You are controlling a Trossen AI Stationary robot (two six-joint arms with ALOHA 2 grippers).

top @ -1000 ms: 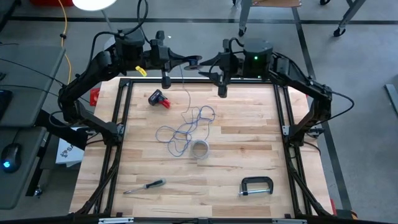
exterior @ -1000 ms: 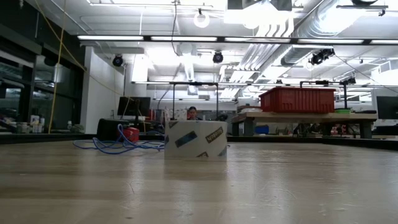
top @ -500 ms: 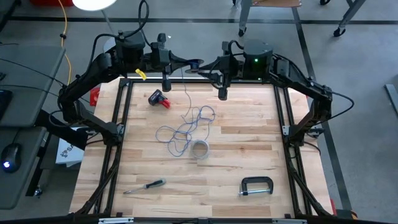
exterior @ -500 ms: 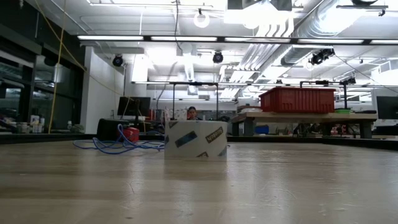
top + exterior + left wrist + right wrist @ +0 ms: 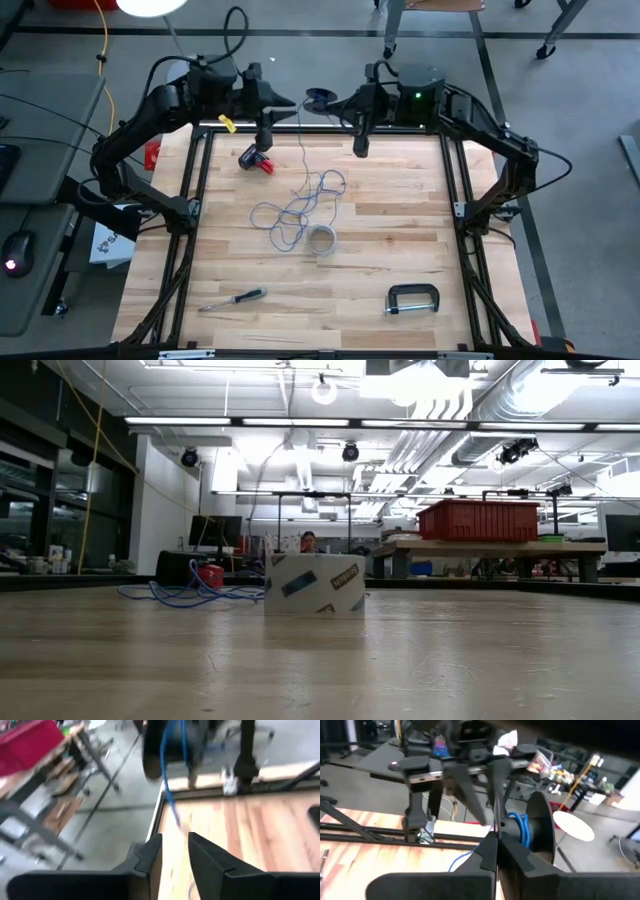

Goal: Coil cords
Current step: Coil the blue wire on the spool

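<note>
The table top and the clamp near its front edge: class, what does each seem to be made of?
Table top: pale wood, probably butcher block, judging by the visible plank strips and grain. Clamp: dark metal, likely cast iron or steel, with a matte black C-frame and a shinier screw.

A tape roll point(image 5: 321, 240) is seen mid-surface point(image 5: 400, 250); a screwdriver point(image 5: 233, 298) and a C-clamp point(image 5: 412, 298) lie nearer the front; a red-black tool point(image 5: 256, 159) at the back.

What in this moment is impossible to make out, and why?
Low view: the tape roll hides part of the blue cord behind it.
Left wrist view: blur smears whatever the blue cord hangs from.
Right wrist view: the shut right claw hides the bit of the black spool's rim it pinches.
High view: the pale grey cord is too thin to trace.
</note>
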